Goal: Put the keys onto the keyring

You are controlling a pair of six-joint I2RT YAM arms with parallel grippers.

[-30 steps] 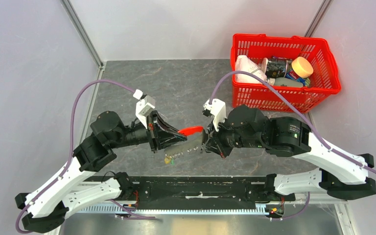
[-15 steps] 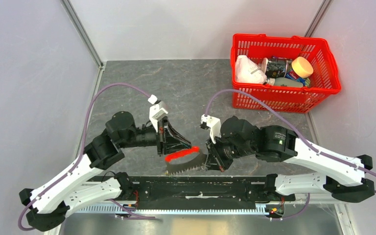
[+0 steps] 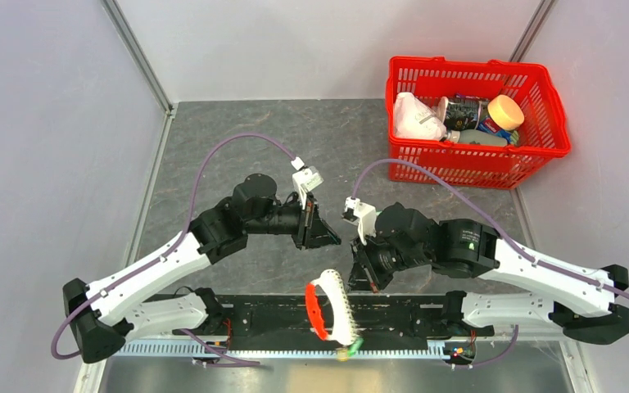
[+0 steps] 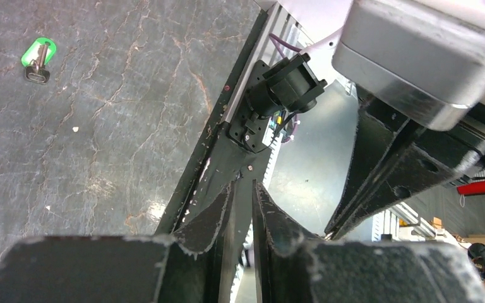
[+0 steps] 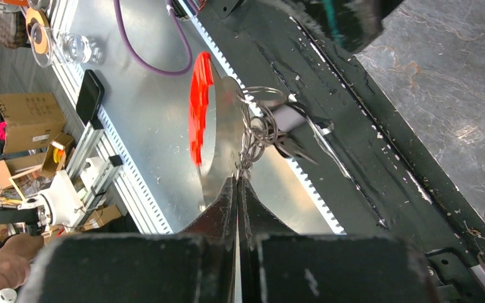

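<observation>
The keyring [image 3: 316,311], with its red part on the left, hangs over the black rail at the table's near edge. Several keys [image 3: 349,349] dangle from it, with green and yellow tags at the bottom. My right gripper [image 3: 359,282] is shut on the ring's thin dark part. In the right wrist view my right gripper [image 5: 237,181] pinches that thin part, with the red part [image 5: 199,113] and the bunched keys [image 5: 262,126] beyond the tips. My left gripper [image 3: 330,240] is almost shut and empty, apart from the ring. The left wrist view shows my left gripper [image 4: 243,184] empty and one green-tagged key [image 4: 38,57] lying on the table.
A red basket [image 3: 475,160] with bottles and a bag stands at the back right. The black rail [image 3: 254,315] and a metal strip run along the near edge. Grey walls stand to the left and right.
The left gripper has let go of the keyring and moved down. The right gripper has swung the ring with its keys down over the near rail, so it now hangs upright.
</observation>
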